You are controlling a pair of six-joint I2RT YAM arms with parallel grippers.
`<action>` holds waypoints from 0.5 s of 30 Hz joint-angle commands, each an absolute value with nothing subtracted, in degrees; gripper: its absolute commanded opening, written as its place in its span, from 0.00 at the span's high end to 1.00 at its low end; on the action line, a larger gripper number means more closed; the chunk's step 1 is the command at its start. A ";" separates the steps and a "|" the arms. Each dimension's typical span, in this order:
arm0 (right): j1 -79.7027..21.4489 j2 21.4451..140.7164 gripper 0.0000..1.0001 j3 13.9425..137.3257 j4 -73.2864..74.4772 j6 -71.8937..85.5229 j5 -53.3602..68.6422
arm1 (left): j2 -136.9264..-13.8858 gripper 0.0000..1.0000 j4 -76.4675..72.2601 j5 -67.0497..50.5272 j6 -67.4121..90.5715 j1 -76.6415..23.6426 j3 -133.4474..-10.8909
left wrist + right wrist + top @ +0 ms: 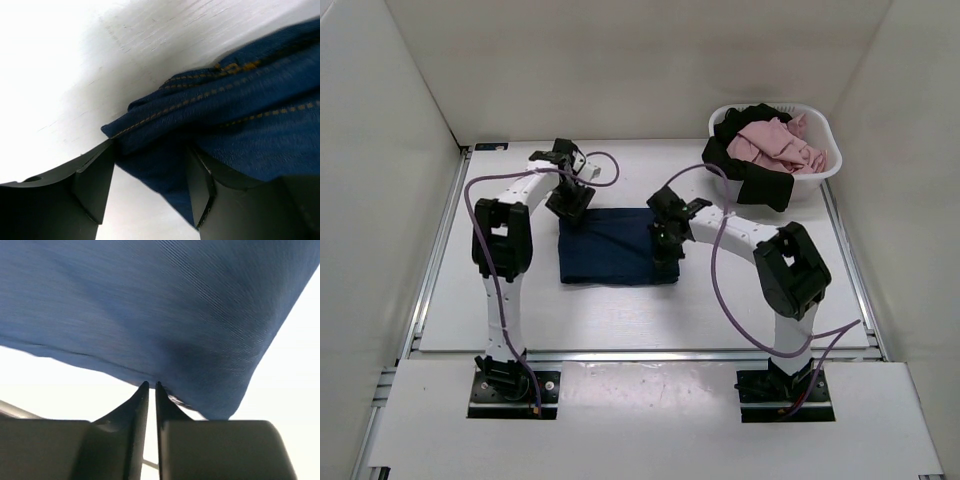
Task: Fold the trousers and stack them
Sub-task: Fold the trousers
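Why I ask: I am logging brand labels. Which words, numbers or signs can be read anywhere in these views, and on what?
None: no view shows readable text.
The trousers show only tan stitching, with no label or tag in sight.
The white basket bears no visible marking.

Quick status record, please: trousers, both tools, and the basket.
trousers: folded into a dark blue rectangle, flat on the table
left tool: open, straddling the trousers' far-left corner
right tool: shut, tips at the trousers' right edge; grip on cloth unclear
laundry basket: far right, holds a pink garment; a black garment hangs over its rim
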State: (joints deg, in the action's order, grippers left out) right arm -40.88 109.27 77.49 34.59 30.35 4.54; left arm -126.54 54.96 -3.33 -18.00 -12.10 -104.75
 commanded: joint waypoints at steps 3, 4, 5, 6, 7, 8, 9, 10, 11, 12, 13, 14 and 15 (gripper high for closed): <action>-37.89 105.19 0.80 91.91 36.39 27.15 6.68 | -109.88 0.31 53.96 -4.39 -19.86 -11.78 -102.76; -37.01 106.25 0.80 93.76 36.39 27.94 6.68 | -106.30 0.31 53.96 -4.39 -20.47 -12.30 -101.18; -35.26 107.48 0.80 95.52 36.39 27.95 7.64 | -104.69 0.31 53.96 -4.92 -20.48 -12.30 -97.07; -34.37 110.88 0.80 98.93 37.00 28.65 8.26 | -103.29 0.31 53.96 -4.92 -21.09 -12.83 -94.51; -33.50 113.01 0.82 100.97 37.96 29.17 8.78 | -102.14 0.31 53.96 -5.44 -21.62 -13.70 -91.87; -31.83 115.12 0.84 102.81 39.36 30.05 9.92 | -100.74 0.32 53.96 -5.45 -22.32 -14.23 -86.28; -31.12 118.79 0.86 104.14 39.37 30.67 11.58 | -100.72 0.32 53.96 -4.84 -22.32 -14.76 -83.70; -30.33 120.13 0.89 104.93 39.37 32.15 14.91 | -100.72 0.32 53.96 -4.83 -22.32 -15.29 -81.32; -29.19 121.71 0.91 104.94 37.81 32.78 16.25 | -100.20 0.34 53.96 -5.36 -22.32 -15.81 -77.30; -29.18 121.73 0.94 103.90 37.10 33.31 16.26 | -100.20 0.34 53.09 -5.36 -22.32 -16.69 -75.43; -28.48 122.34 0.95 102.58 36.48 33.83 16.26 | -100.20 0.34 51.95 -5.36 -21.63 -17.22 -73.32; -27.87 122.34 0.95 102.05 35.78 34.62 16.26 | -99.41 0.35 50.64 -4.84 -21.62 -18.27 -69.65; -27.86 123.04 0.97 102.04 34.64 35.15 15.74 | -99.40 0.35 49.23 -3.70 -21.62 -18.80 -68.04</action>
